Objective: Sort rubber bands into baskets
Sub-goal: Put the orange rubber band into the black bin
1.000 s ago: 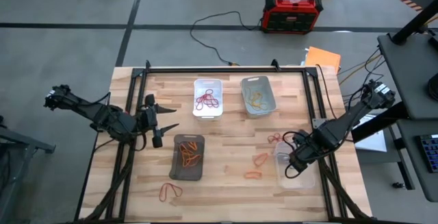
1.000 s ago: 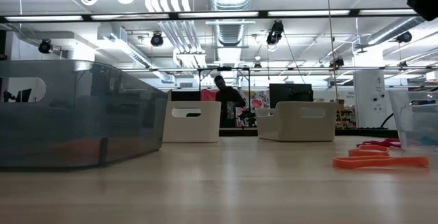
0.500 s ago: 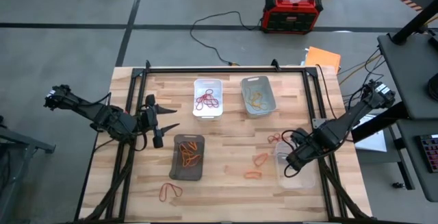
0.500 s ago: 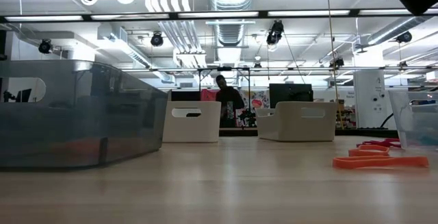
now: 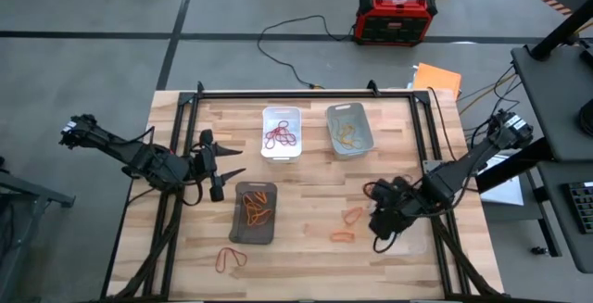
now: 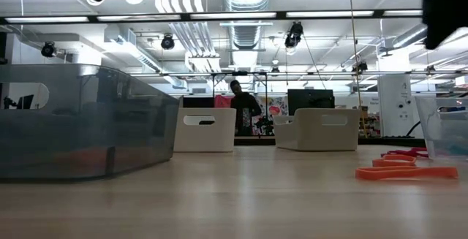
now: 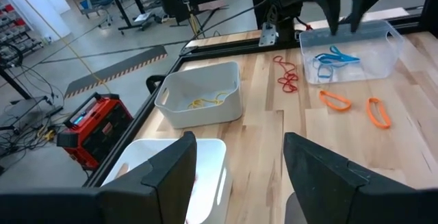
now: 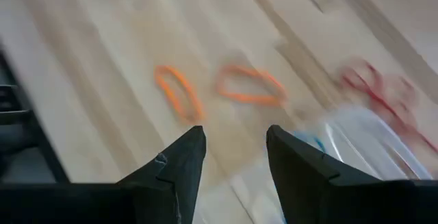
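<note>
The bench carries four baskets: the white basket and light grey basket near its far edge, the dark basket toward the near left, and the clear basket by the right edge, holding blue bands. The left gripper hangs at the left edge, fingers spread and empty. The right gripper hovers beside the clear basket, released, holding nothing. Two orange rubber bands lie loose near it, red bands just beyond, and a single red one near the front edge, just left of the dark basket.
</note>
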`<state>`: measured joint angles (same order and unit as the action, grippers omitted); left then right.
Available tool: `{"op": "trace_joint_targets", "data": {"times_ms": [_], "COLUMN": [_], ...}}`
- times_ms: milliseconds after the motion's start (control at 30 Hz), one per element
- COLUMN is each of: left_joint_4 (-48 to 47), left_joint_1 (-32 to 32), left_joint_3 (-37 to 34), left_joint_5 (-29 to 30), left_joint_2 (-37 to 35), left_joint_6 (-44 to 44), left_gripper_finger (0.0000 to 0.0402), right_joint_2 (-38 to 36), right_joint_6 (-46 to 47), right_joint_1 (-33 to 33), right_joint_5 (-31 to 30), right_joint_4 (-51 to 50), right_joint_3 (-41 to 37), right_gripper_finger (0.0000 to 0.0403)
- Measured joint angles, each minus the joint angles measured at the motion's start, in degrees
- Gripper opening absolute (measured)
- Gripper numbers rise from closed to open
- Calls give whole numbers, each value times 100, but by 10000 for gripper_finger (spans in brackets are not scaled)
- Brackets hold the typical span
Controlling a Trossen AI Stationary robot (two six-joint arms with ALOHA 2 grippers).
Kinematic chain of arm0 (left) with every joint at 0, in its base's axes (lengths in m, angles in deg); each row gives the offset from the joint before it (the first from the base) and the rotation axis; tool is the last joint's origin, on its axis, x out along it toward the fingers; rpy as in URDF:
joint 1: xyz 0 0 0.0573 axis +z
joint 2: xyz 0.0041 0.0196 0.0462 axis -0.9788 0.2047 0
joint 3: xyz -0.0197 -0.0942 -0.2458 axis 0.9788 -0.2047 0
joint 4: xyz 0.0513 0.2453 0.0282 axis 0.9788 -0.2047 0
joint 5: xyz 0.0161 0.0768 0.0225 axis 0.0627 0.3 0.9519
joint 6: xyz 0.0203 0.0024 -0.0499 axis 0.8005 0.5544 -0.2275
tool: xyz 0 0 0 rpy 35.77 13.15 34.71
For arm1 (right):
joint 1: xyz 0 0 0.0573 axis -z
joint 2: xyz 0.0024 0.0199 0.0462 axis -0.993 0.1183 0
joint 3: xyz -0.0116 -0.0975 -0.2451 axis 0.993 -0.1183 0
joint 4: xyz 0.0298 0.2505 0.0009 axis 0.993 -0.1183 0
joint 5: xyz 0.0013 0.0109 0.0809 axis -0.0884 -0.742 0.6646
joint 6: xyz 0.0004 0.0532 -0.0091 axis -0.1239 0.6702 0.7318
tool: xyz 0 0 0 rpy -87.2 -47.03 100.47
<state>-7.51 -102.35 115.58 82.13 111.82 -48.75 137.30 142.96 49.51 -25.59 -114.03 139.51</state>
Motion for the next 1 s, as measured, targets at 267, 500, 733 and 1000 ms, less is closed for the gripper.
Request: {"op": "trace_joint_targets", "data": {"times_ms": [267,500,733,1000], "left_joint_4": [94,89,92,96], "left_joint_1": [0,0,-1,0], "left_joint_3": [2,2,2,2], "left_joint_5": [-2,-2,-4,-10], "left_joint_2": [78,77,103,278], "left_joint_6": [20,22,-9,-53], "left_gripper_finger": [203,203,203,203], "right_joint_2": [932,1994,2939,3673], "right_joint_6": [-2391,-3353,-3622,-3561], "right_joint_1": [186,212,215,215], "right_joint_5": [-69,-60,88,441], "right_joint_4": [1639,1631,1243,769], "right_joint_3": [42,658,1398,1726], "right_gripper_finger": [144,153,155,142]}}
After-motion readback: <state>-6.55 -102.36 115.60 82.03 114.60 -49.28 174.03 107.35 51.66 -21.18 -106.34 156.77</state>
